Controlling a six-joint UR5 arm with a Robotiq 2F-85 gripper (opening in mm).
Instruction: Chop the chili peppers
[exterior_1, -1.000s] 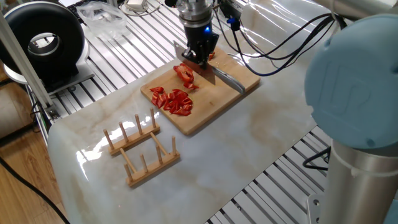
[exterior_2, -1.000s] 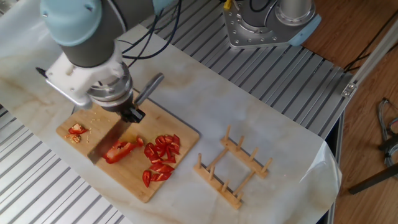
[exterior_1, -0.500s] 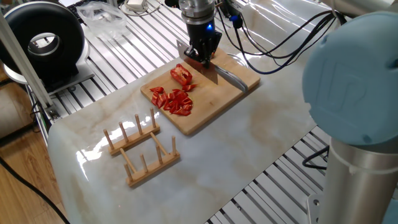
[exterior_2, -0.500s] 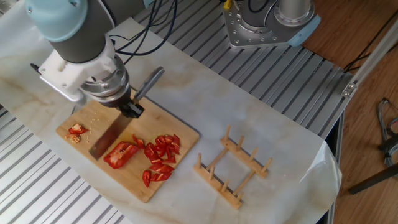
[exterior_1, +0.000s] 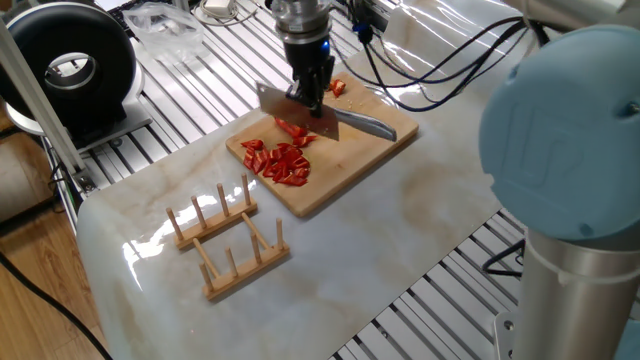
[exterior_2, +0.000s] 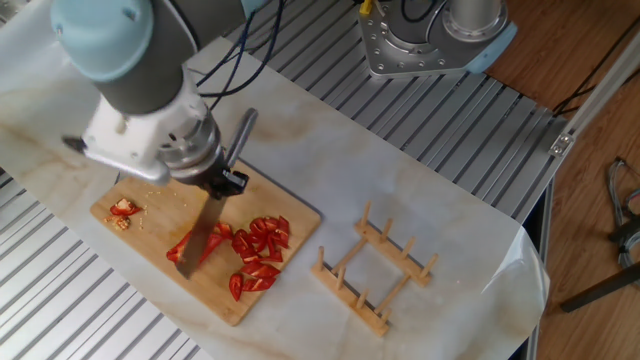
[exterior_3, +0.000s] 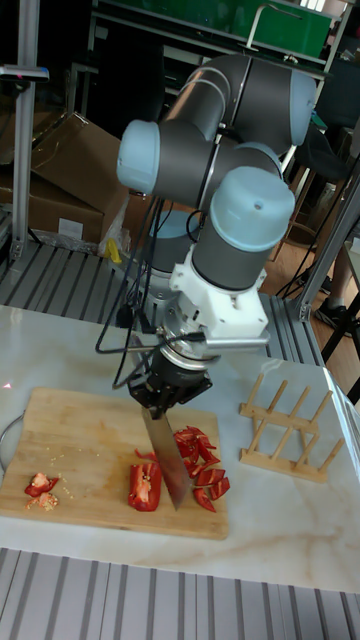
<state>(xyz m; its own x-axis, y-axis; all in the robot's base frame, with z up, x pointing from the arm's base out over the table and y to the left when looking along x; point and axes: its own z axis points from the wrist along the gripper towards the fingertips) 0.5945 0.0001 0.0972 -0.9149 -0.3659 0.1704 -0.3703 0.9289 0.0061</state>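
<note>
Even, bright overhead illumination is seen in all views. Strong white glare is reflected off the marble tabletop (exterior_1: 420, 215) in one fixed view. Shadows are soft and short. The near arm housing (exterior_1: 560, 130) is rendered out of focus. The tall fixed view's background is dim.

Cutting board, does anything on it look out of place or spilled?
Mostly tidy. One oddity: a small red scrap with pale crumbs lies alone at the far end of the cutting board, apart from the chili pieces piled by the knife.
</note>
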